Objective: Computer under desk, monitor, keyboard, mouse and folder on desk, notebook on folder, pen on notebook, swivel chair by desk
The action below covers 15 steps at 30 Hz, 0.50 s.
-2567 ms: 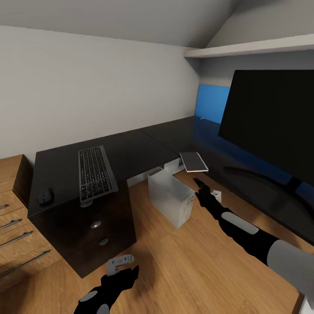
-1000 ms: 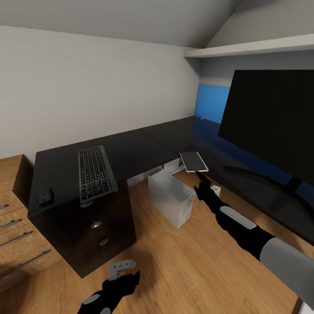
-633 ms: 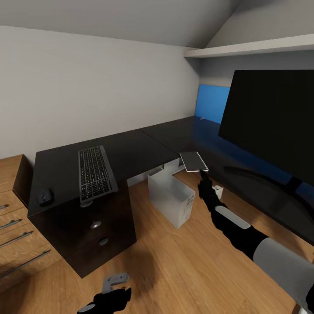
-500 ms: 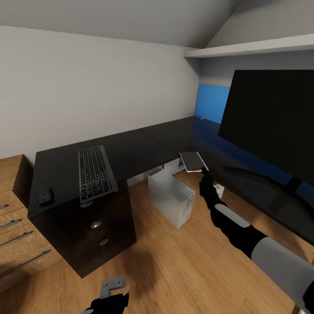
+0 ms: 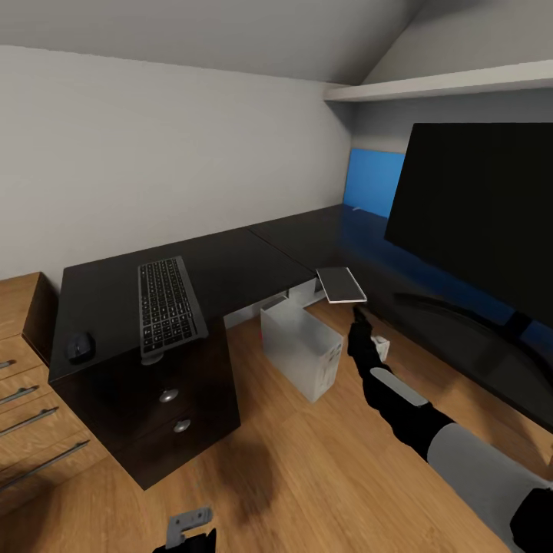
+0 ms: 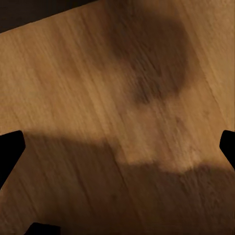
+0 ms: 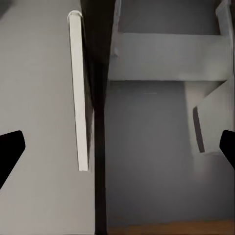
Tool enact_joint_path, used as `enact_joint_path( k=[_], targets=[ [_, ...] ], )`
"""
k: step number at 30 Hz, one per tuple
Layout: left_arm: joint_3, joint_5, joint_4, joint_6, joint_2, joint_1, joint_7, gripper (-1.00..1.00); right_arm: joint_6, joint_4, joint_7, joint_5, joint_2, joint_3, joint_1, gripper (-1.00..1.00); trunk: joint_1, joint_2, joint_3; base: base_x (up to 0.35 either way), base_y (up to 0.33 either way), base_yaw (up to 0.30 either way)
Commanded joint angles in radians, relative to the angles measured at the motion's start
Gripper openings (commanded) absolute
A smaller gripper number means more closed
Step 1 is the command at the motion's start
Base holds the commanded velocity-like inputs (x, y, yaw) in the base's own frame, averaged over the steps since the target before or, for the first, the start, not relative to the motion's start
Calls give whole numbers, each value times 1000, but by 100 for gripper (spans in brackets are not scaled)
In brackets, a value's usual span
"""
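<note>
Now the right gripper (image 5: 358,313), jaws wide, sits just below the notebook (image 5: 342,284) overhanging the tabletop (image 5: 230,265); next, draw back down and away from it.

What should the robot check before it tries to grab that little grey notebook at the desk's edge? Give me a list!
1. Notebook within reach, hanging over the desk edge: ok.
2. Right gripper open: ok, the right wrist view shows its fingertips apart.
3. Right gripper around the notebook: not ok, it sits just below it.
4. Left gripper out of the way, low over the floor: ok.
5. Computer under the desk, clear of the arm: ok.
6. Folder to stack it on: cannot tell.
</note>
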Motion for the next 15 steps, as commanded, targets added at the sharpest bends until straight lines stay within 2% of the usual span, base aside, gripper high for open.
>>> enact_joint_path(
  k=[1,6,15],
  targets=[
    [-1,11,-1,0,8,0,8,100,-7,12,5,-11,10,6,-1,100,0,0,-1,0,0,0],
    [-1,14,0,-5,43,0,10,100,-6,44,-32,-11,38,-9,-1,100,0,0,-1,0,0,0],
    [-1,23,8,-6,53,0,11,100,-6,52,-52,-11,45,-17,-1,100,0,0,-1,0,0,0]
  ],
)
